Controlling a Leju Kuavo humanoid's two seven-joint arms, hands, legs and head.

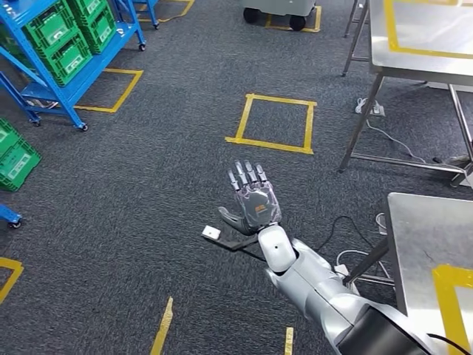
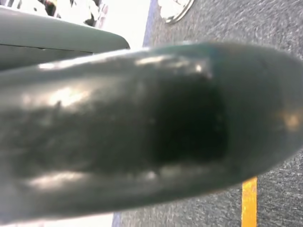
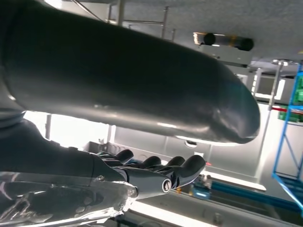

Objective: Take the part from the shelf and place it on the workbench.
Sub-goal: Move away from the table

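My right hand (image 1: pixel 253 196) is stretched out over the dark carpet in the middle of the head view, fingers spread and straight, holding nothing. In the right wrist view its thick thumb (image 3: pixel 143 80) and dark fingers (image 3: pixel 168 170) lie extended with nothing between them. The blue shelf (image 1: pixel 66 74) with green crates (image 1: pixel 58 37) stands at the far left. A steel workbench (image 1: pixel 423 244) marked with yellow tape is at the near right. A blurred dark part of my left hand (image 2: pixel 150 127) is very close to the left wrist camera; how its fingers stand cannot be told.
A second steel table (image 1: pixel 423 44) stands at the far right, with cables on the floor beneath it. A yellow taped square (image 1: pixel 274 122) marks the carpet ahead. More green crates (image 1: pixel 14 159) sit at the left edge. A small white tag (image 1: pixel 211 232) hangs by a black strap from my wrist, beside my right thumb.
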